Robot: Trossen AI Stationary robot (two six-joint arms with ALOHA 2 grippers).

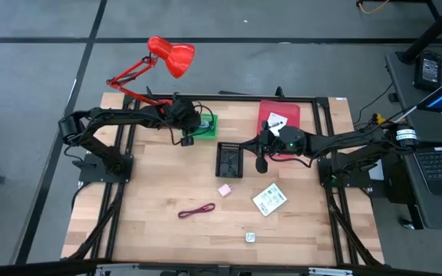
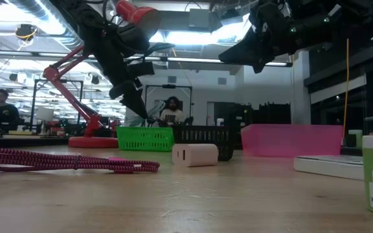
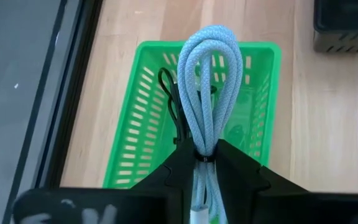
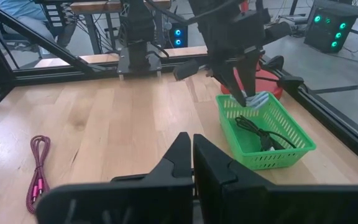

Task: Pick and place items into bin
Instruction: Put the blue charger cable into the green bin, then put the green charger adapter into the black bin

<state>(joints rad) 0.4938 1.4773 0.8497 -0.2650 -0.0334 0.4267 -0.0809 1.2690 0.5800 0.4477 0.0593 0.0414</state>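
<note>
Left tool [image 3: 204,163] pinches a looped pale-blue cord [image 3: 207,87], long axis lying roughly level over the green basket [image 3: 143,118], black cord [image 3: 173,102] already inside. Right tool [image 4: 191,146] shut, empty, hovering mid-bench [image 1: 159,184].

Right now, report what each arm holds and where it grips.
The left gripper pinches the light blue cord bundle near its tied end, over the green basket. The right gripper holds nothing.
</note>
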